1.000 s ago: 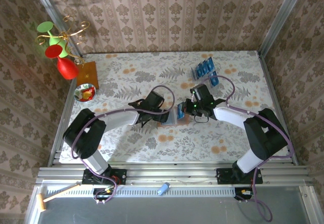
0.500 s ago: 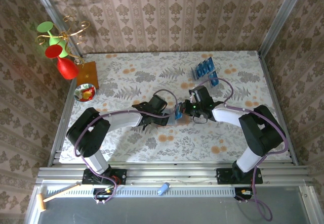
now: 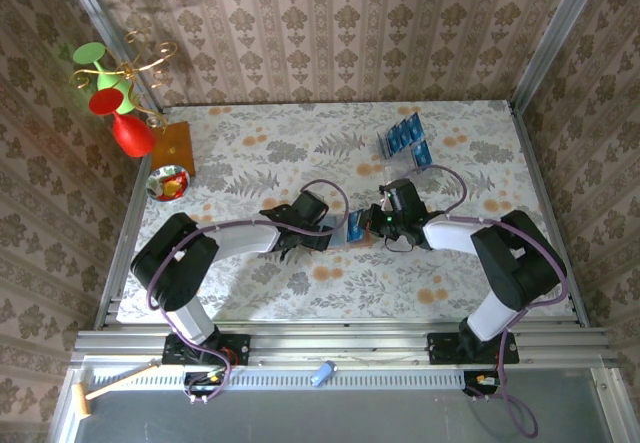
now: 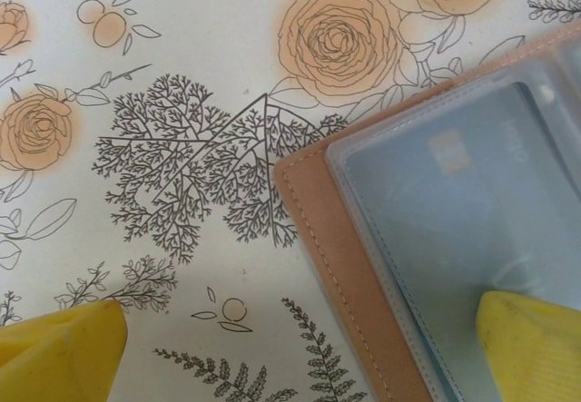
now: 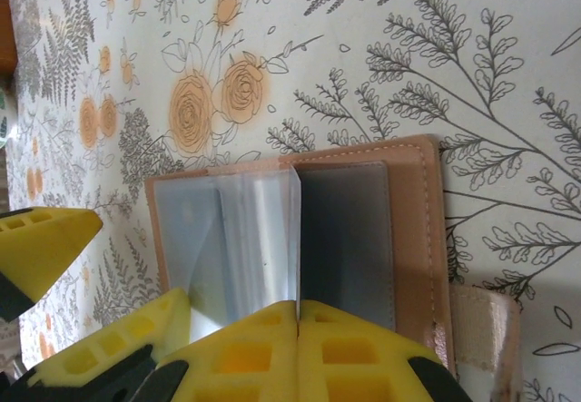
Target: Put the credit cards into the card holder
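Two grippers face each other over the open card holder [image 3: 336, 236] at the frame's centre.
Left gripper [image 4: 295, 352] jaws wide, one pad [image 4: 536, 348] resting on the holder's clear sleeve [image 4: 454, 202]; right gripper [image 5: 298, 329] pinched tight on a clear sleeve page [image 3: 354, 226] standing edge-up over the holder.

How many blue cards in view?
6 blue cards, roughly: about four standing in the clear rack, far right, maybe overlapping; two sleeved in the card holder.

Card holder open; cards apart.
Salmon card holder [image 5: 413, 230] lies flat, inside up; blue credit cards [image 3: 405, 139] stand grouped well beyond it.
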You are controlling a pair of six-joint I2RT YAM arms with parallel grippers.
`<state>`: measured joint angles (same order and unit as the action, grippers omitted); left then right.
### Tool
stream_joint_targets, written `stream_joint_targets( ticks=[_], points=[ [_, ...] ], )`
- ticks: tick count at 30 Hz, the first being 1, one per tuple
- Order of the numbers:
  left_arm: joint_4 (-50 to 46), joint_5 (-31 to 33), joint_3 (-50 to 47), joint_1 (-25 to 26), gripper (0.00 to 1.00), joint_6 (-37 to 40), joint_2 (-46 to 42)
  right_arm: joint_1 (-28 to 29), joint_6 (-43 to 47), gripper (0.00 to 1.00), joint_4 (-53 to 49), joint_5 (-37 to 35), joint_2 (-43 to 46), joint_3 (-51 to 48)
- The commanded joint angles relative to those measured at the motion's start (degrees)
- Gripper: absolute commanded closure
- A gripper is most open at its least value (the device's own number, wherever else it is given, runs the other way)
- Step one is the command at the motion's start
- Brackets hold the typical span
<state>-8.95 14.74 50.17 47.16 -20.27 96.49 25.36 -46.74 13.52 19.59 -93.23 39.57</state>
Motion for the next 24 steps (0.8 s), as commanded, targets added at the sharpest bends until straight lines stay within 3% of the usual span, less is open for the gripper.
stream_joint_targets(
  ticks=[1, 14, 24],
  points=[
    [-3.1, 1.6, -1.5, -0.6, 0.00, 1.0, -0.3, -0.1, -0.8, 1.00, 2.6, 1.0, 2.4, -0.8],
    [-3.7, 1.5, -1.8, -0.4, 0.00, 0.2, -2.1, -0.9, 0.2, 1.00, 15.6, 7.4, -2.3, -0.5],
    [-3.3, 1.9, -3.6, -0.4, 0.00, -0.2, -4.0, -1.2, 0.1, 1.00, 18.2, 8.5, -5.0, -0.6]
  ],
)
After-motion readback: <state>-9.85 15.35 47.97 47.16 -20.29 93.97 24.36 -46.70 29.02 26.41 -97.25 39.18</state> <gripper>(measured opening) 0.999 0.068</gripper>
